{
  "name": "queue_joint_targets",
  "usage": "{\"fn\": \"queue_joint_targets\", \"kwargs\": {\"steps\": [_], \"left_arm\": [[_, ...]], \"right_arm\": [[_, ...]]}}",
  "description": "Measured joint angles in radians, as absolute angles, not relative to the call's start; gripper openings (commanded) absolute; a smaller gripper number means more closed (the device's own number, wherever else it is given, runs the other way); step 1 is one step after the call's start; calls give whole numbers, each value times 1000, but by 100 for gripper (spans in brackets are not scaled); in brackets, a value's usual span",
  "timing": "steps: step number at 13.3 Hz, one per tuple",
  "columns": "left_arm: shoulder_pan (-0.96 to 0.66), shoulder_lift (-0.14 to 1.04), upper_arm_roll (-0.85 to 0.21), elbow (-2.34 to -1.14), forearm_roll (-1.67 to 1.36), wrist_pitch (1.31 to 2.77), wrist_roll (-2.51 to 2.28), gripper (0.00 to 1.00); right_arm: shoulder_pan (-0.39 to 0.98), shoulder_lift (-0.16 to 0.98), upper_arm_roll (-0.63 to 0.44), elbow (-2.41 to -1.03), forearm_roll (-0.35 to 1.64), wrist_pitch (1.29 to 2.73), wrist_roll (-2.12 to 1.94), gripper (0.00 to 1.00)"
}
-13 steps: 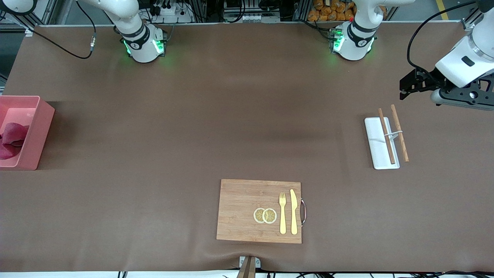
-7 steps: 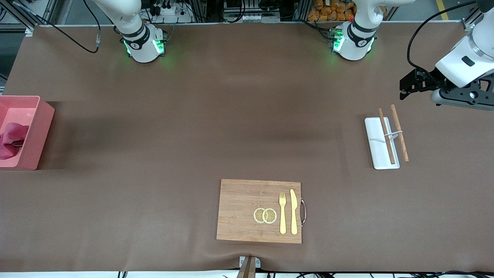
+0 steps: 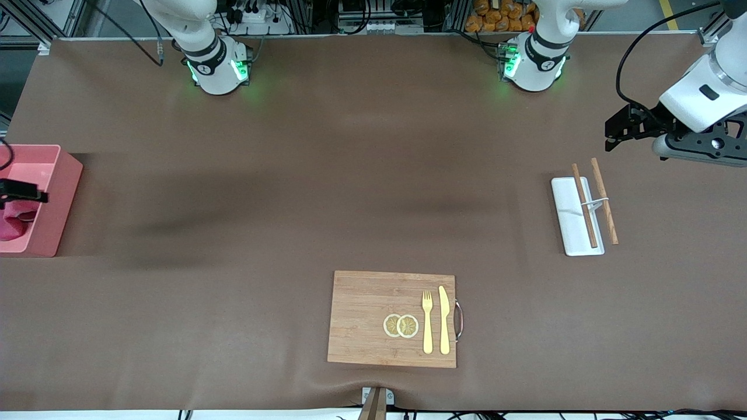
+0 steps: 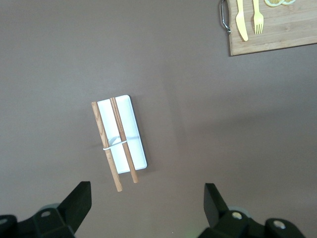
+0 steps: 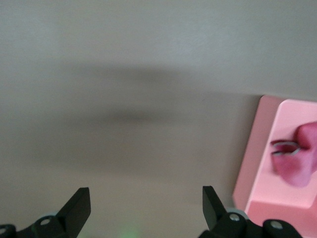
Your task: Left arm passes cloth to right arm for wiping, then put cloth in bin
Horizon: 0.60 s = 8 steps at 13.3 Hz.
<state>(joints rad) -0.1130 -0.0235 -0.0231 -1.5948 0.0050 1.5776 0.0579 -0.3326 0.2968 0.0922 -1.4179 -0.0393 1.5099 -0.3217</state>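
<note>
The magenta-pink cloth (image 3: 13,226) lies crumpled inside the pink bin (image 3: 58,198) at the right arm's end of the table. It also shows in the right wrist view (image 5: 297,161), inside the bin (image 5: 255,168). My right gripper (image 5: 144,203) is open and empty, up over the bare table beside the bin. A black part of it (image 3: 23,192) shows over the bin at the edge of the front view. My left gripper (image 3: 610,135) is open and empty and waits, raised, at the left arm's end; its wrist view (image 4: 146,198) shows both fingers wide apart.
A flat white tray (image 3: 569,216) with two wooden chopsticks (image 3: 585,204) lies below the left gripper. A wooden cutting board (image 3: 362,315) with a yellow fork (image 3: 427,321), a knife and two lemon slices sits near the front edge.
The right gripper has come into the front view over the bin and now covers part of the cloth. The cloth stays in the bin. The left arm has not moved.
</note>
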Motion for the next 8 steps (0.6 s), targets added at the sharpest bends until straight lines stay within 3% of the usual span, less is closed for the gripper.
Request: {"fn": "queue_joint_targets", "kwargs": {"steps": [4, 8], "left_arm": [[-113, -23, -23, -1595, 5, 1580, 58, 100], [-113, -23, -25, -1595, 5, 1581, 58, 100]], "right_arm": [[-183, 165, 97, -1505, -6, 1462, -21, 100], [-157, 58, 80, -1565, 62, 1460, 85, 100]]}}
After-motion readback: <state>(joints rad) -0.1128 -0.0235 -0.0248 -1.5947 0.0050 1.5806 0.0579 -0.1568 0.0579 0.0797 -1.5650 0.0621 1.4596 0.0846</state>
